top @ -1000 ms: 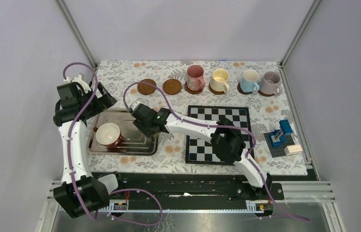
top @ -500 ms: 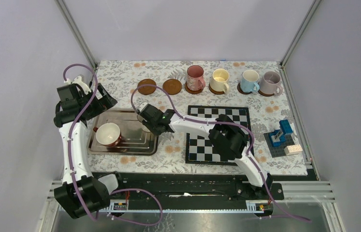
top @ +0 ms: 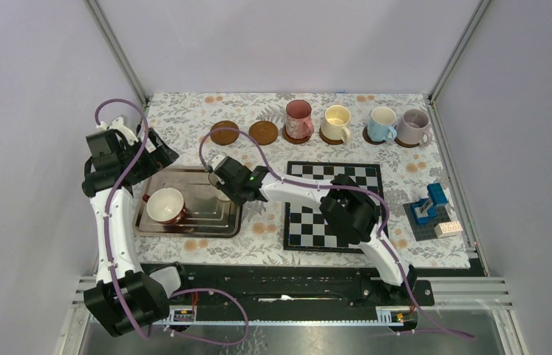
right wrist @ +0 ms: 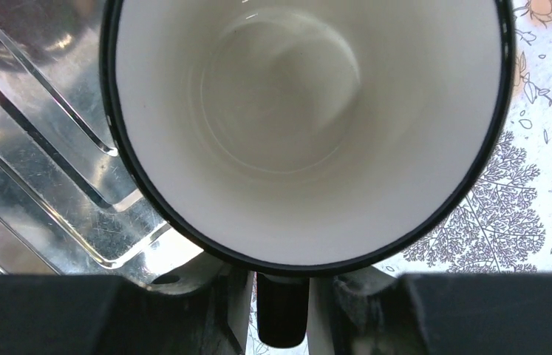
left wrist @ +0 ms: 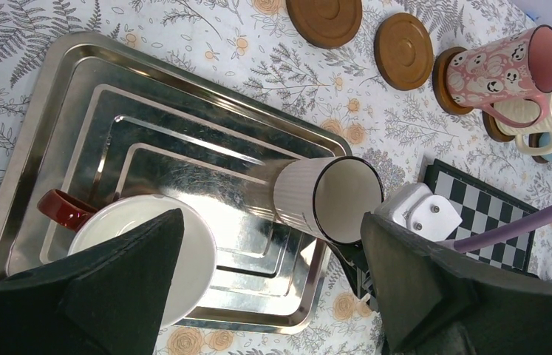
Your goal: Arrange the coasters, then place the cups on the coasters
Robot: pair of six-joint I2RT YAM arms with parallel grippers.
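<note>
A white ribbed cup (right wrist: 309, 133) (left wrist: 317, 200) with a black rim stands at the right end of the metal tray (top: 184, 177). My right gripper (right wrist: 281, 296) (top: 222, 185) is closing on its black handle (right wrist: 281, 318). A dark-red cup (top: 165, 205) (left wrist: 140, 251) sits in the tray's left part. My left gripper (left wrist: 269, 222) (top: 153, 151) hangs open above the tray and holds nothing. Two bare coasters (top: 224, 132) (top: 263, 132) lie at the back. To their right the pink cup (top: 298, 118), cream cup (top: 336, 122), light blue cup (top: 382, 123) and lilac cup (top: 414, 127) each stand on a coaster.
A chessboard (top: 334, 203) lies under the right arm's elbow. Blue and white toy bricks on a grey plate (top: 428, 211) sit at the right edge. Metal frame posts bound the flowered tablecloth (top: 258, 229) at the back corners.
My right gripper's jaws have narrowed onto the white cup's handle, and the wrist has shifted a little toward the tray's right edge. The left arm has barely moved.
</note>
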